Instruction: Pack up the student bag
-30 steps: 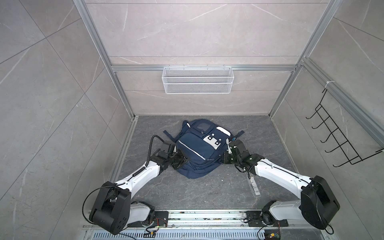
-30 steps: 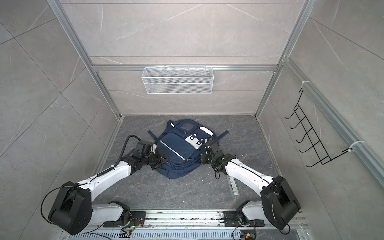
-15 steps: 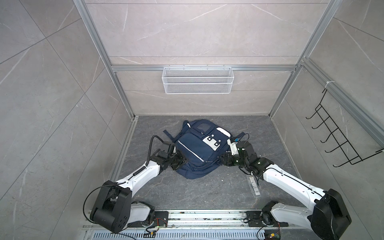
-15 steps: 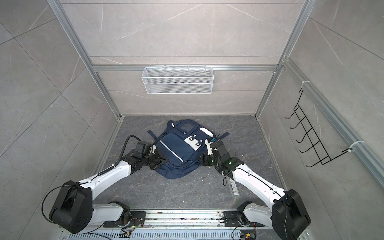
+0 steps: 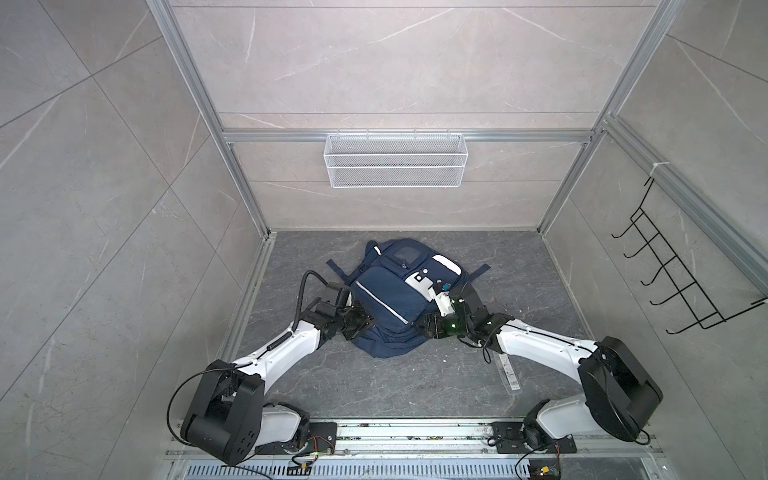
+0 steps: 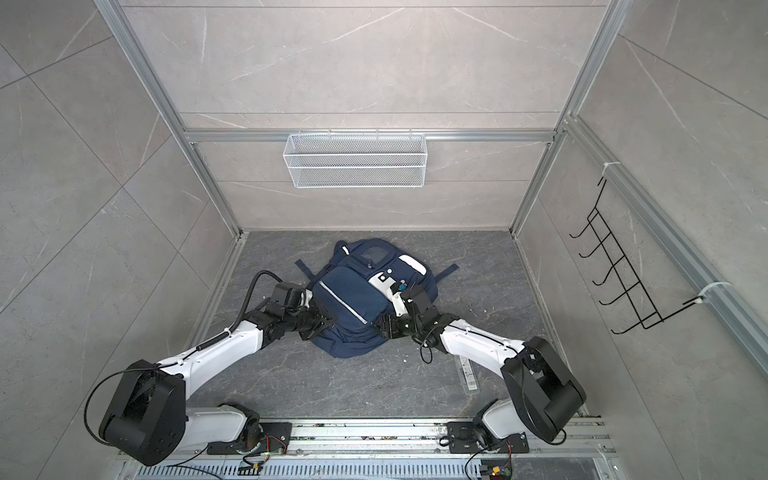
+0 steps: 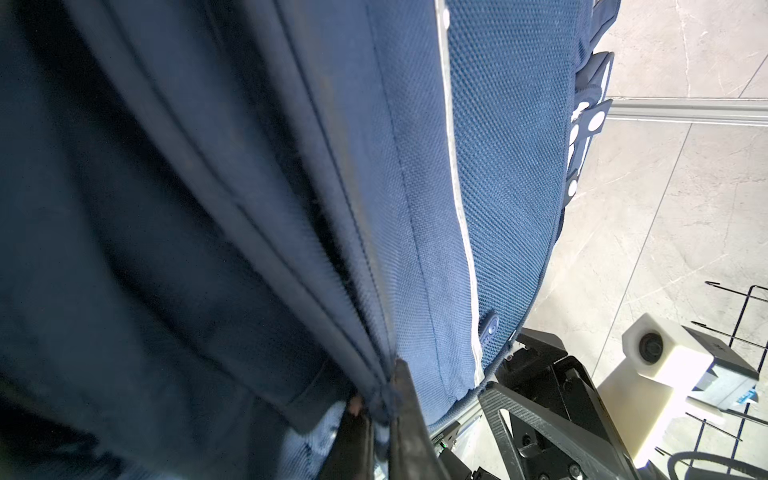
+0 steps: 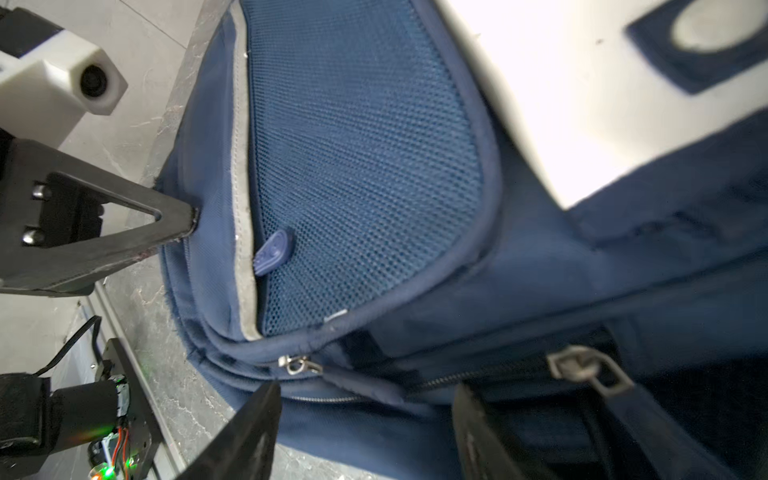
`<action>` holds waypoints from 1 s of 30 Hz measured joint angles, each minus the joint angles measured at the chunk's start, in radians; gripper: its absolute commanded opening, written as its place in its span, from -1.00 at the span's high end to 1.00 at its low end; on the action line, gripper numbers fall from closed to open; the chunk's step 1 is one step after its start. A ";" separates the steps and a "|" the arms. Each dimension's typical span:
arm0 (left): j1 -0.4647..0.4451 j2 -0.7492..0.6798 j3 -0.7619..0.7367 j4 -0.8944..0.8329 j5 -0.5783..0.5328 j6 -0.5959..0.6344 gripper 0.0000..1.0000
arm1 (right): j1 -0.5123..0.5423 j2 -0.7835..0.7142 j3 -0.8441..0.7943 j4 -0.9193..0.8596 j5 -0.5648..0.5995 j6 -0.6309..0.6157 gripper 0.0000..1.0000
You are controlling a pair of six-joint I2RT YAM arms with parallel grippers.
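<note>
The student bag (image 5: pixel 390 307) lies front side up in the middle of the grey worktop (image 5: pixel 415 386). The left claw (image 7: pixel 380 399) is closed and pinches the fabric at a zipper seam on the bag's left edge. The right claw (image 8: pixel 365 390) stands open at the right near edge, holding nothing. A small metal zipper pull (image 8: pixel 299 365) is just beside 1 fingertip, probably not touching it.

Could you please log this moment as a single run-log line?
student bag: lying front-up | left claw: shut on student bag edge | right claw: open, at student bag side
</note>
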 measured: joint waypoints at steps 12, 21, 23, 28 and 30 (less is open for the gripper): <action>0.000 0.006 0.000 -0.001 -0.003 0.000 1.00 | 0.013 0.040 0.000 0.064 -0.049 -0.011 -0.10; 0.000 0.006 0.000 -0.001 -0.003 0.000 1.00 | 0.041 0.040 -0.026 0.090 -0.066 -0.023 0.21; 0.000 0.006 0.000 -0.001 -0.004 0.000 1.00 | 0.051 0.040 -0.032 0.089 -0.066 -0.023 0.24; 0.000 0.006 0.000 -0.001 -0.003 0.000 1.00 | 0.067 0.026 -0.050 0.084 -0.057 -0.023 0.46; 0.000 0.006 0.000 -0.001 -0.003 0.000 1.00 | 0.069 0.018 -0.055 0.074 -0.047 -0.025 0.66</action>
